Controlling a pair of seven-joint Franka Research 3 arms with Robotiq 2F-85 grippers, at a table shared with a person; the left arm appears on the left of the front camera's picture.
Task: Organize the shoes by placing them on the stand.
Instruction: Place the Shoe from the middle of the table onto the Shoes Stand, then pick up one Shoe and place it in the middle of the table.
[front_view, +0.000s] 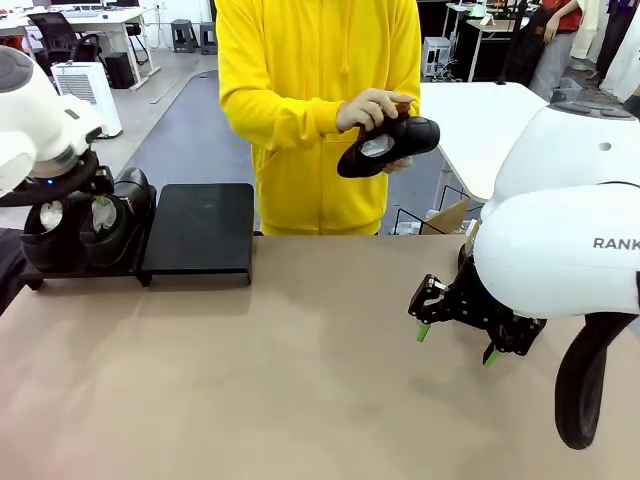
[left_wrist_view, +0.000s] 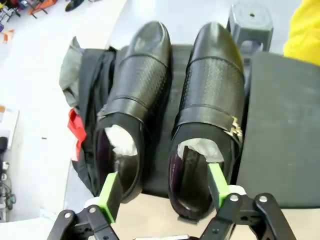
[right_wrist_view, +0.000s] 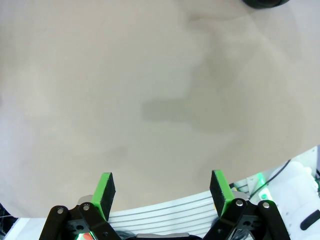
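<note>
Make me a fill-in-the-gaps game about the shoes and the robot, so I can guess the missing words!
1. The black stand has ____ shoes on it.
2. The person wearing the ____ top holds another shoe.
3. The right pincer hangs above the table with its jaws ____.
Missing words: two; yellow; open.
</note>
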